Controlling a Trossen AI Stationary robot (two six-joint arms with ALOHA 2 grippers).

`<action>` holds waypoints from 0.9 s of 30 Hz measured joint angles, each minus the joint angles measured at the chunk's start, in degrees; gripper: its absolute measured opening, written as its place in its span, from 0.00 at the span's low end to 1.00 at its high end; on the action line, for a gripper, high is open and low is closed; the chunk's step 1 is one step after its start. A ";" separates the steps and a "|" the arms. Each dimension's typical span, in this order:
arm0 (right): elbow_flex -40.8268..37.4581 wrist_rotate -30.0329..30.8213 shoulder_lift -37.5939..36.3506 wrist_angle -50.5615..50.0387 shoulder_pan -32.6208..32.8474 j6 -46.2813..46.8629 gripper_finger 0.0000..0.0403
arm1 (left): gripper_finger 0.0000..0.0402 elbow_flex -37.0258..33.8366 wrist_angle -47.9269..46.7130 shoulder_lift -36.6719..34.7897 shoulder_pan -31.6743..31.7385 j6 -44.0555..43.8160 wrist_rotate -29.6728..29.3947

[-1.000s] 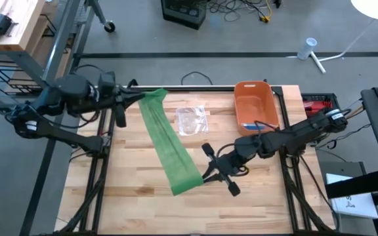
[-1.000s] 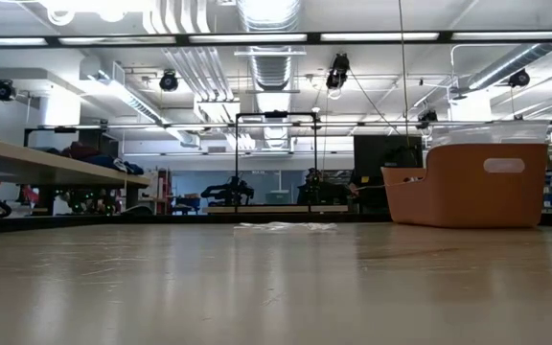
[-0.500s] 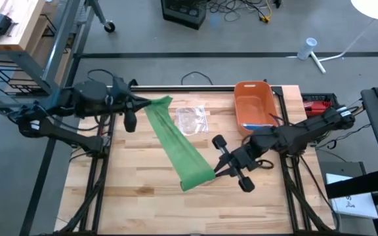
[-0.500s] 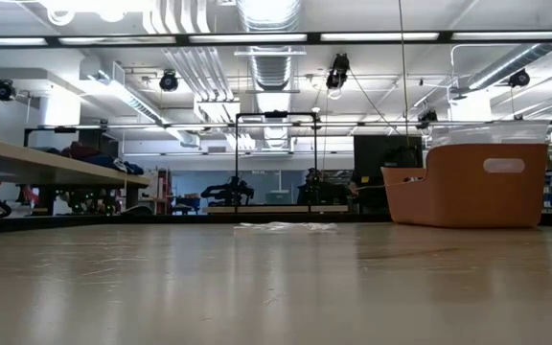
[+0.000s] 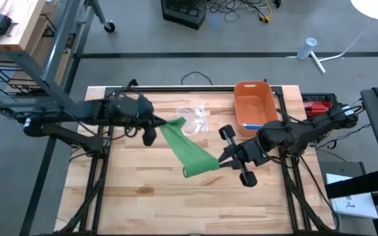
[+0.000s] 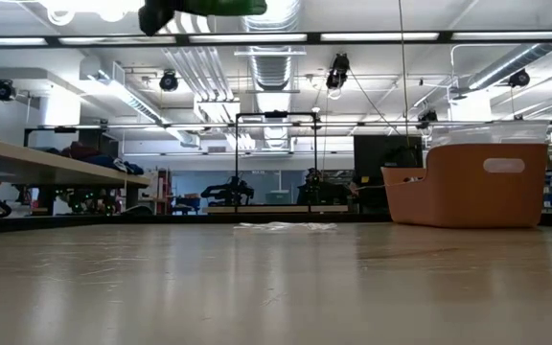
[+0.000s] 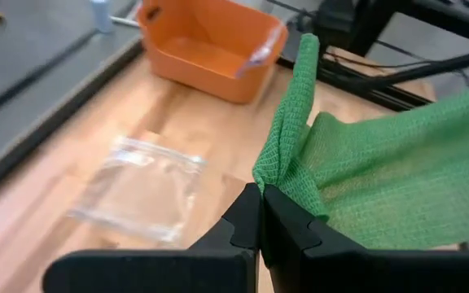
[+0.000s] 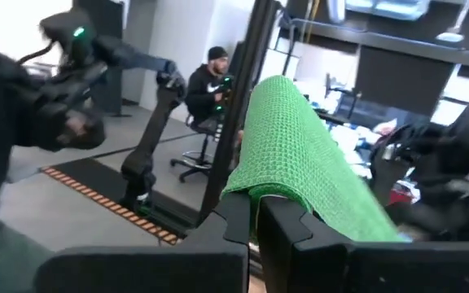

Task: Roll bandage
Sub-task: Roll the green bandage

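Note:
A green mesh bandage is held in the air over the middle of the table, between my two grippers. My left gripper is shut on its far end and my right gripper is shut on its near end, which curls over. In the low view only a green and dark shape shows at the top edge, high above the tabletop. The bandage also shows in the left wrist view and in the right wrist view. My left gripper pinches the bandage's far end between its two fingers, where the cloth is bunched into folds. The fingers come slanting down from the table's left side. The bandage runs away from them, clear of the table. My right gripper pinches the bandage's near end between its two fingers, and the cloth curves over their tips. The fingers come from the table's right side. That end is lifted clear of the table.
An orange bin stands at the table's far right, also seen in the low view. A clear plastic bag lies flat near the far middle. A person sits in the room beyond the table.
Both grippers have gone toward the table's right edge; the right one has risen, and the left one has sunk and also come toward the near edge. The bandage, which was already held in the air, is still clear of the table and spans a shorter stretch between them, its near end curled.

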 joint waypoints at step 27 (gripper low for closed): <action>0.00 26.15 -0.10 -2.80 -3.39 -3.01 0.00 | 0.00 -9.23 10.68 7.94 -3.05 -4.86 17.60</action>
